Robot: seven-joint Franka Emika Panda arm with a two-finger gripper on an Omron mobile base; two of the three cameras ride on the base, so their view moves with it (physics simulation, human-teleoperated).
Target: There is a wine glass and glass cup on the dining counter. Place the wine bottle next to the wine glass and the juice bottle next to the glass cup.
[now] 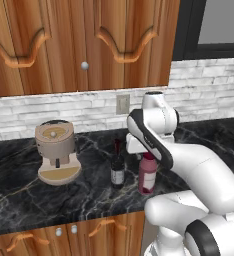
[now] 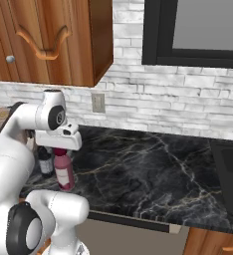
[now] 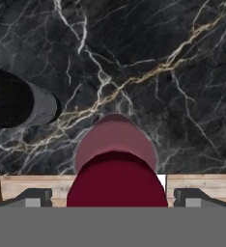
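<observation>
Black marble desk (image 1: 19, 195) carries juice bottle (image 1: 148, 174) near its front edge, just beside wine bottle (image 1: 118, 170); open fingers (image 3: 113, 198) straddle its cap and might nudge the neighbour over.

juice bottle (image 3: 116, 159) between spread gripper (image 3: 113, 197) fingertips

Black marble tabletop (image 1: 19, 195), white and gold veins, runs along white brick wall above wooden cupboard doors. Beige coffee machine (image 1: 56, 152) stands toward left end. Wine bottle (image 1: 117, 170) upright near front edge, mid-tabletop. Juice bottle (image 1: 147, 174) upright just beside it on right, closer to front edge. Right stretch of tabletop bare.
</observation>
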